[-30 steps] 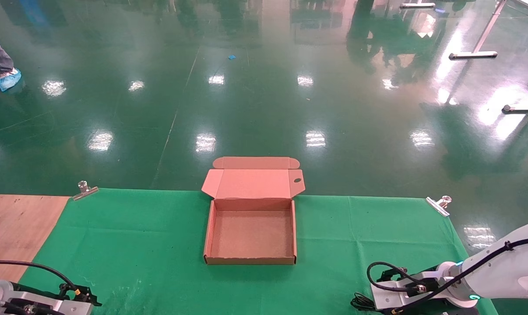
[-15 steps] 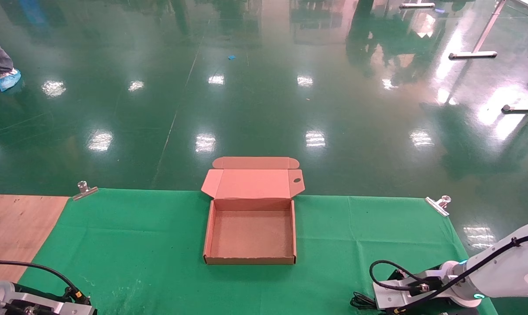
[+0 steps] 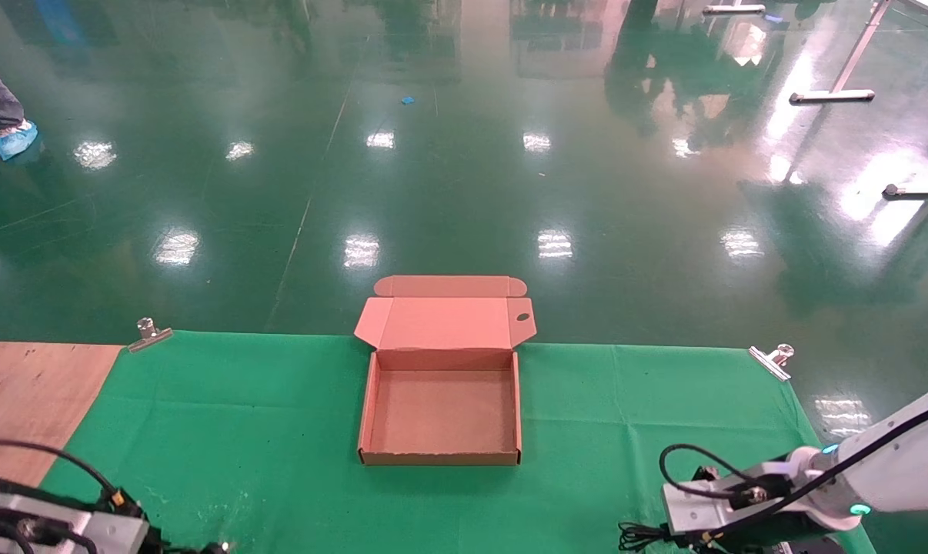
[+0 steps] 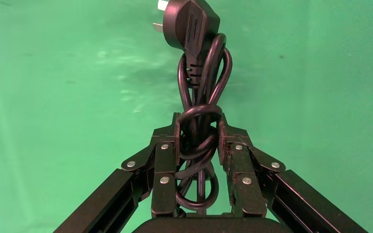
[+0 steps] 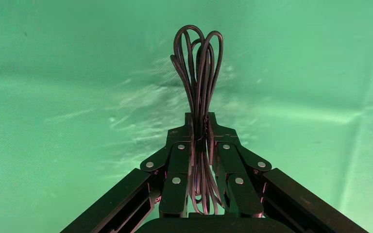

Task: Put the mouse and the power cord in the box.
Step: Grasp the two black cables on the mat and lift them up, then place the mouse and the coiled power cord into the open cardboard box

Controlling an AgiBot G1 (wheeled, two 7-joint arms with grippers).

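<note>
The box (image 3: 442, 412) lies open and empty in the middle of the green cloth, its lid (image 3: 445, 322) folded back beyond the table's far edge. My left gripper (image 4: 199, 128) is shut on the power cord (image 4: 201, 73), a bundled thick black cable whose plug (image 4: 189, 24) points away over the cloth. This arm (image 3: 64, 531) sits at the near left corner. My right gripper (image 5: 200, 124) is shut on a bundle of thin black cable (image 5: 199, 63), the mouse's cable, whose loops (image 3: 637, 535) show at the near right. The mouse itself is hidden.
Metal clips (image 3: 150, 335) (image 3: 772, 360) pin the green cloth (image 3: 241, 431) at its far corners. Bare wooden tabletop (image 3: 25, 392) lies to the left. Beyond the table is shiny green floor, with a person's feet (image 3: 14, 138) far left.
The left arm has risen a little. The right wrist has shifted slightly to the right. The box has not moved.
</note>
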